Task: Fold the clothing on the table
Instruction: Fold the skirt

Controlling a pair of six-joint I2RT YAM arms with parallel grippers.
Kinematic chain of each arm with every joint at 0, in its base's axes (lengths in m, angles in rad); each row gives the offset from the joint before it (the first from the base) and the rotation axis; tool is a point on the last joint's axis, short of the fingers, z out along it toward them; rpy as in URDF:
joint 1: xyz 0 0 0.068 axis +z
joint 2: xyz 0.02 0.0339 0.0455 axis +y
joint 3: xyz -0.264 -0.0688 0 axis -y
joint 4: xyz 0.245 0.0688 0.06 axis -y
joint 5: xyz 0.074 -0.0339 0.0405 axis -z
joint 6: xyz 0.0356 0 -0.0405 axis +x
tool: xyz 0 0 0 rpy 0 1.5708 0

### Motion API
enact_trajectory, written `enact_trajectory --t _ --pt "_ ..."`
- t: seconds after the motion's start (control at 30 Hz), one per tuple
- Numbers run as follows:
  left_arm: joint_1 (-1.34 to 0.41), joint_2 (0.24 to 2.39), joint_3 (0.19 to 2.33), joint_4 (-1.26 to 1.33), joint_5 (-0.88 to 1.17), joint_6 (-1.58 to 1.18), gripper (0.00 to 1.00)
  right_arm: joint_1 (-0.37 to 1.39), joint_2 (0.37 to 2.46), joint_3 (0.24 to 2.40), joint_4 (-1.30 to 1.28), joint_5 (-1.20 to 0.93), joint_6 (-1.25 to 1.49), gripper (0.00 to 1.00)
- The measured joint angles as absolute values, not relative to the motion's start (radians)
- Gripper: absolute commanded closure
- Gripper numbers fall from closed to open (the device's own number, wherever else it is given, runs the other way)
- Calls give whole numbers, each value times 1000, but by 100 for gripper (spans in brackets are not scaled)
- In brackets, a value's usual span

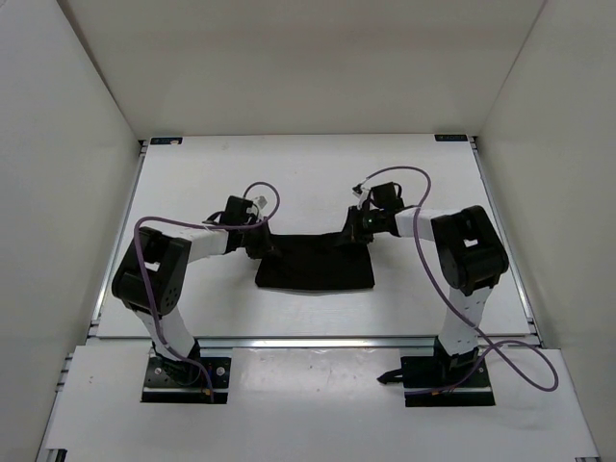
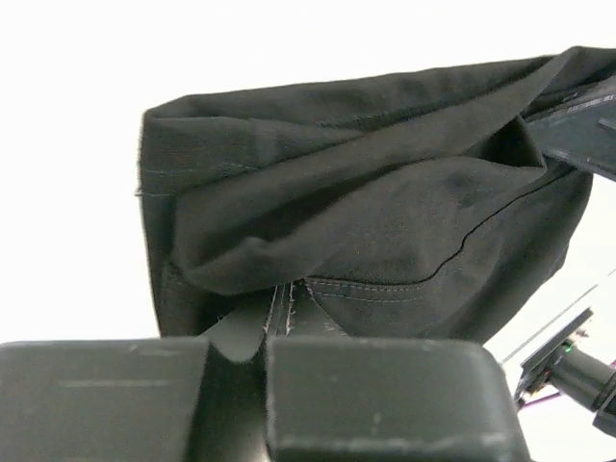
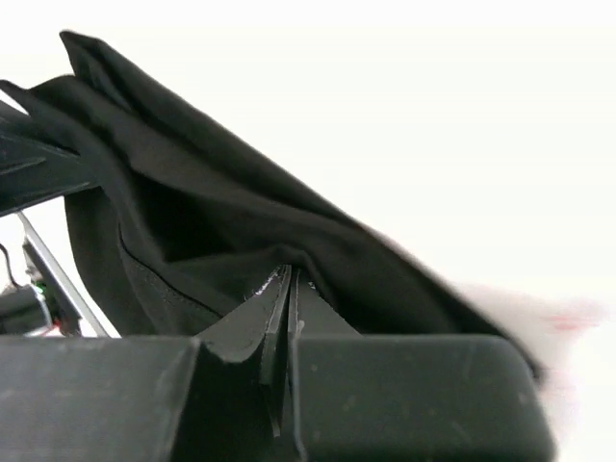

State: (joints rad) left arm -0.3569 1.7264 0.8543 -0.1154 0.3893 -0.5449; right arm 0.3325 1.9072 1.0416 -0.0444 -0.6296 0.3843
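Observation:
The black clothing lies in the middle of the white table, its far edge lifted between the two arms. My left gripper is shut on the far left corner. In the left wrist view the fabric bunches in folds just past the closed fingertips, a stitched seam pinched between them. My right gripper is shut on the far right corner. The right wrist view shows the cloth draping away to the left from the closed gripper.
White enclosure walls stand on three sides. Black tabs mark the table's far corners, and an aluminium rail runs along its near edge. Purple cables loop above both wrists. The arm bases sit at the front.

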Motion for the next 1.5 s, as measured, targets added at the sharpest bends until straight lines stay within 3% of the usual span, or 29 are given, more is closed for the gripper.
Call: enact_trajectory --t 0.47,0.67,0.7,0.77,0.83,0.9,1.0,1.07,1.23,1.37,1.5 --pt "-300 1824 992 -157 411 -493 100 199 1948 1111 -70 -638 381 100" --pt "-268 1822 1105 -210 402 -441 90 170 1848 1124 -119 -640 385 48" --pt "-257 1819 1112 -213 404 -435 83 162 1818 1125 -131 -636 379 45" --pt "-228 1807 1117 -227 404 -419 77 149 1752 1128 -162 -616 361 31" --pt "-210 1786 1117 -254 387 -400 69 145 1682 1128 -202 -568 334 27" --pt "-210 1747 1110 -279 352 -374 61 151 1625 1115 -230 -532 310 28" --pt "-243 1666 1080 -308 315 -344 61 177 1548 1034 -254 -490 298 30" --pt "-268 1612 1044 -310 303 -329 66 196 1514 953 -263 -477 297 37" --pt "-294 1571 933 -310 294 -322 66 218 1495 782 -278 -471 325 36" --pt "-293 1571 867 -324 271 -323 73 221 1496 756 -281 -461 342 35" --pt "-290 1571 846 -316 269 -327 79 236 1511 759 -261 -450 345 41"
